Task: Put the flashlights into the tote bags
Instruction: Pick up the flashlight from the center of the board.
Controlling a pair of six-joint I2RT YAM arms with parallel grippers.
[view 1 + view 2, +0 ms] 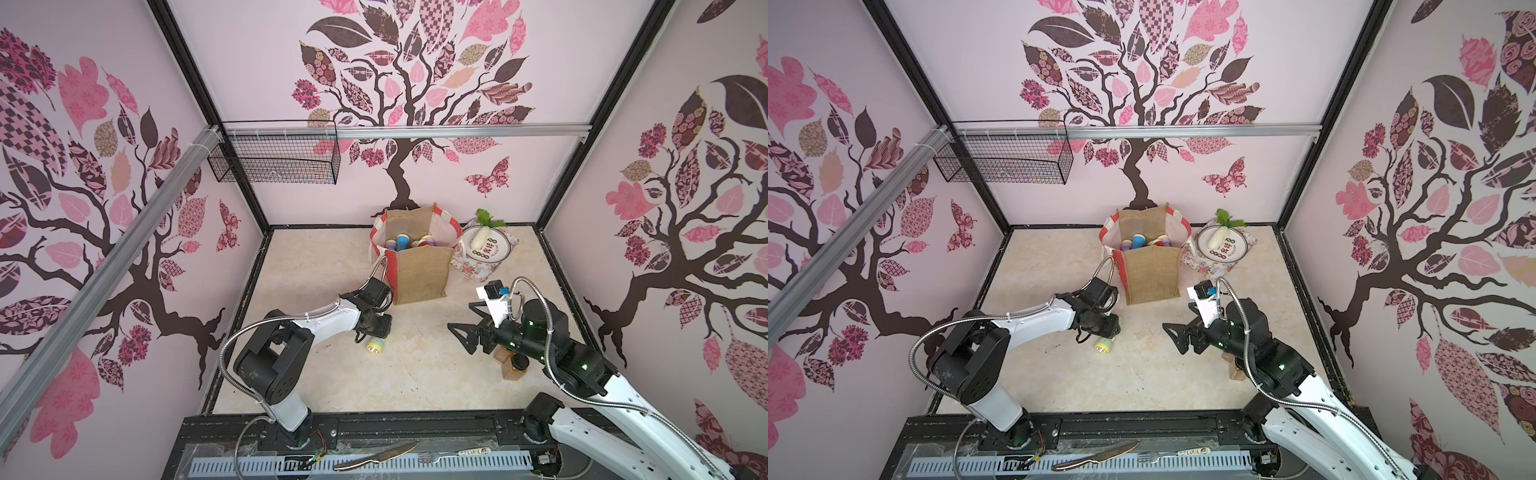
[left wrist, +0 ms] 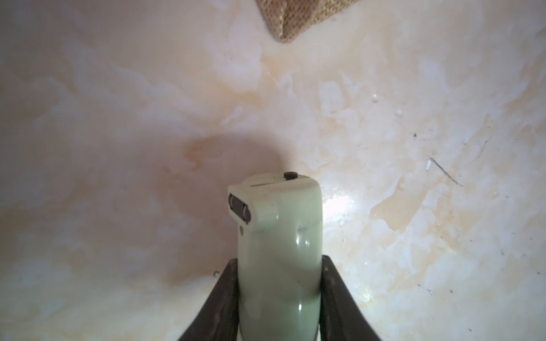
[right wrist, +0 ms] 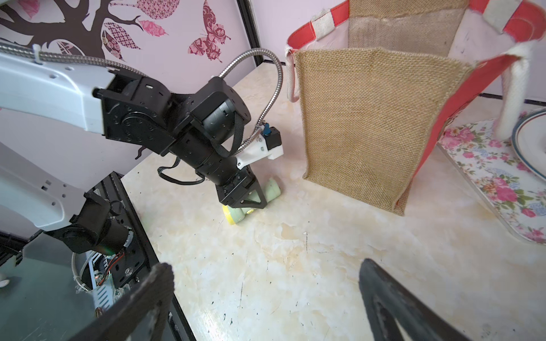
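A pale green flashlight (image 2: 280, 236) with a yellow-ringed head (image 1: 375, 345) lies on the marble table. My left gripper (image 2: 280, 261) is shut on its body, one finger (image 2: 224, 292) on each side; the right wrist view shows this grip low over the table (image 3: 251, 200). The tote bag (image 1: 419, 270), brown burlap with red-and-white sides, stands upright just behind it, with several flashlights (image 1: 405, 243) inside. Both top views show the bag (image 1: 1152, 270) and the held flashlight (image 1: 1104, 345). My right gripper (image 1: 461, 318) hovers open and empty to the right (image 3: 264, 268).
A floral tray (image 1: 471, 266) holding a plate with a white radish (image 1: 482, 237) sits right of the bag. Brown black-capped jars (image 1: 513, 368) stand under my right arm. A black wire basket (image 1: 274, 160) hangs on the back wall. A knife (image 1: 374, 455) lies on the front rail.
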